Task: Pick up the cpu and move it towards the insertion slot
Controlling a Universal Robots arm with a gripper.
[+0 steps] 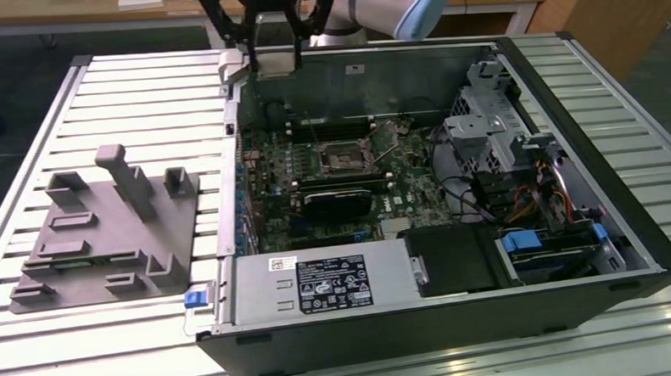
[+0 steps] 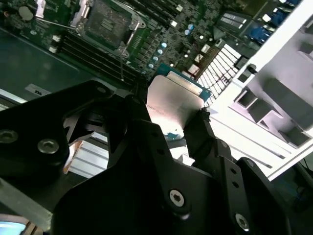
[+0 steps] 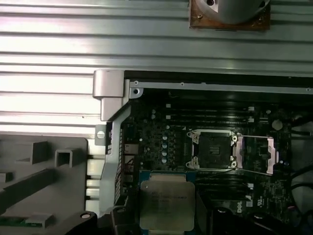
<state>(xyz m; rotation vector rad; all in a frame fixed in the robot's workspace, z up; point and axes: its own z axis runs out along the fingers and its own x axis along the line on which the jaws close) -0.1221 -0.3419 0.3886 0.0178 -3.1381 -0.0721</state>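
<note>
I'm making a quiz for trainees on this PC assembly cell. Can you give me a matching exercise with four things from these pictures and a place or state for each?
Things:
1. cpu
2. insertion slot
3. grey fixture tray
4. gripper

Places or states:
A. standing on the slatted table, outside the computer case, on the exterior view's left
B. shut on the chip, above the case's edge
C. on the green board inside the case, with its cover swung open and nothing in it
D. held between the black fingers, metal top showing in both wrist views

Pairs: 1-D, 2-C, 3-A, 4-B
</note>
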